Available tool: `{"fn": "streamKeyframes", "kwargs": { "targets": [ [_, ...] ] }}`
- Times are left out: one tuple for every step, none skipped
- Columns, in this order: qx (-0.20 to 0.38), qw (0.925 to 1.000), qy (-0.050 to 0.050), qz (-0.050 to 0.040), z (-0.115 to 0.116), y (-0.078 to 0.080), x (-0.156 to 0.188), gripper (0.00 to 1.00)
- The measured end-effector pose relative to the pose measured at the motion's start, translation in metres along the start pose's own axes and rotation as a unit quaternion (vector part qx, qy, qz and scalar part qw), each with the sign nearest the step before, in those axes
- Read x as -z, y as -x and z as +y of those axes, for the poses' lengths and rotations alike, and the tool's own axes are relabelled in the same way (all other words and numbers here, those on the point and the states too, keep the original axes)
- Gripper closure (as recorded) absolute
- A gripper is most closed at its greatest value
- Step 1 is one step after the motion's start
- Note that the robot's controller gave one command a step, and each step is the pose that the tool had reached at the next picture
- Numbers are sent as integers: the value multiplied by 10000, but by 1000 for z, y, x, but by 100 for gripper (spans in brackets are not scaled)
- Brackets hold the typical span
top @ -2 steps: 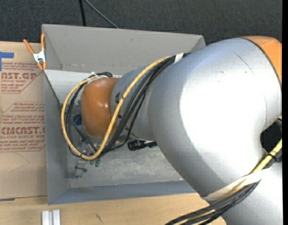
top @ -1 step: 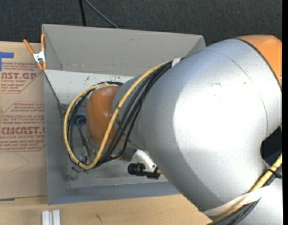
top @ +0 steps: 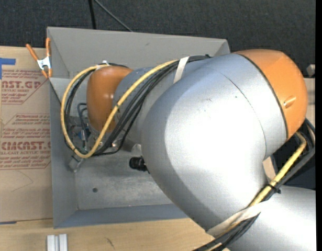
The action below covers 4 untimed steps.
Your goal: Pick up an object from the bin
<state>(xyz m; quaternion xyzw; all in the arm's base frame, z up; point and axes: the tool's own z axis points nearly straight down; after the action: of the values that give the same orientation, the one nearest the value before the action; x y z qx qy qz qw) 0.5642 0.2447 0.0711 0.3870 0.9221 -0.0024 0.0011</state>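
My gripper (top: 75, 161) is down in the bin's left part, close to the left wall and just above the floor. Most of it is hidden beneath the arm's wrist and its looped cables. I cannot make out anything held in it. A small black thing (top: 135, 163) peeks out from under the arm near the middle of the floor; whether it is loose or part of the arm I cannot tell.
The arm, with its orange cover and yellow and black cables, reaches in from the right and hides most of the bin. A strip of bare grey floor shows along the front wall.
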Motion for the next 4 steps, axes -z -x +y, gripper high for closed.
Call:
{"fn": "streamKeyframes", "kwargs": {
  "targets": [
    [-1, 10000, 8, 15, 0, -3, 0, 100],
    [-26, 10000, 45, 14, -39, -33, 101, 100],
    [62, 10000, 18, 5, -15, 7, 77, 100],
    [46, 10000, 34, -1, -41, 41, 126, 100]
  ]
}}
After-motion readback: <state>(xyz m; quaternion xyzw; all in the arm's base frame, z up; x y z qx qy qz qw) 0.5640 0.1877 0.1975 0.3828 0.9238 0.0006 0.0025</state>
